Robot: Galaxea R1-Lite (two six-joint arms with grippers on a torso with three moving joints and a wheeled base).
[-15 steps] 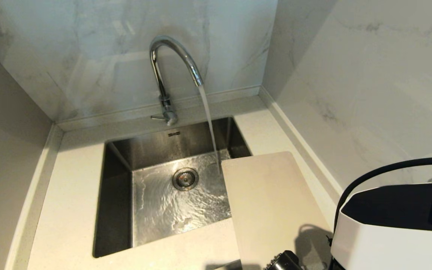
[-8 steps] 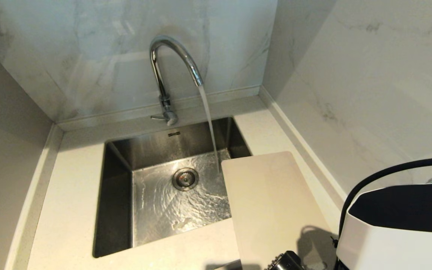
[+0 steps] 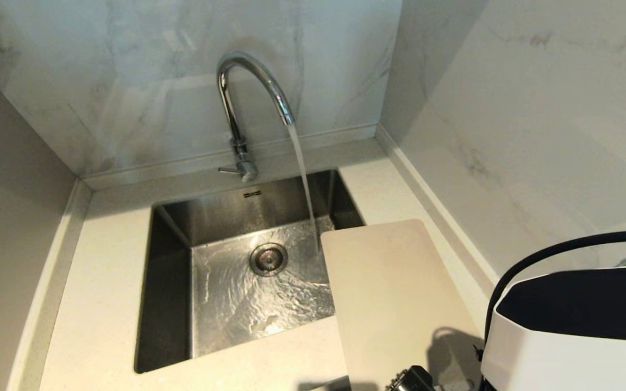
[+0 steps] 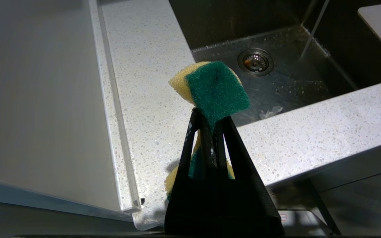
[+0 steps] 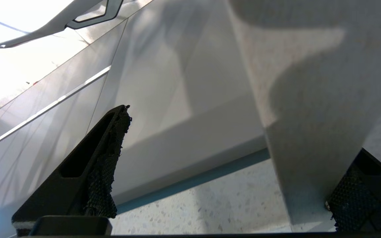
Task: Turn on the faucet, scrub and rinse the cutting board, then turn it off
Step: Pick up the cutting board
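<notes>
1. Nearest in the head view, the right arm's white and black housing (image 3: pixel 568 331) fills the lower right corner, with a black cable (image 3: pixel 541 255) arching over it; it hides the counter's right near part.
2. The right gripper (image 5: pixel 230 162) sits low at the board's near end. Its fingers (image 5: pixel 101 158) stand spread wide, one on each side of the board's near edge, and close on nothing; whether a pad touches the board I cannot tell.
3. The left gripper (image 4: pixel 210 119) hangs over the counter (image 4: pixel 144 66) left of the sink. Its jaws are pressed together on a sponge (image 4: pixel 215 87), yellow with a green scrub face, which sticks out past the tips.
4. The board (image 3: pixel 394 293), cream-white, lies flat on the counter right of the sink, its far left corner jutting over the basin. The arm's shadow falls on its near end.
5. The sink (image 3: pixel 171 271), a steel basin, has a wet rippling floor and a round drain (image 3: pixel 268 258) near the middle.
6. Water (image 3: pixel 303 179) runs in a steady stream from the spout and lands in the basin just beside the board's far left corner.
7. The faucet (image 3: pixel 237 108) stands behind the sink, its small lever pointing left at the base.
8. Marble wall panels (image 3: pixel 508 108) close the corner behind and to the right.
</notes>
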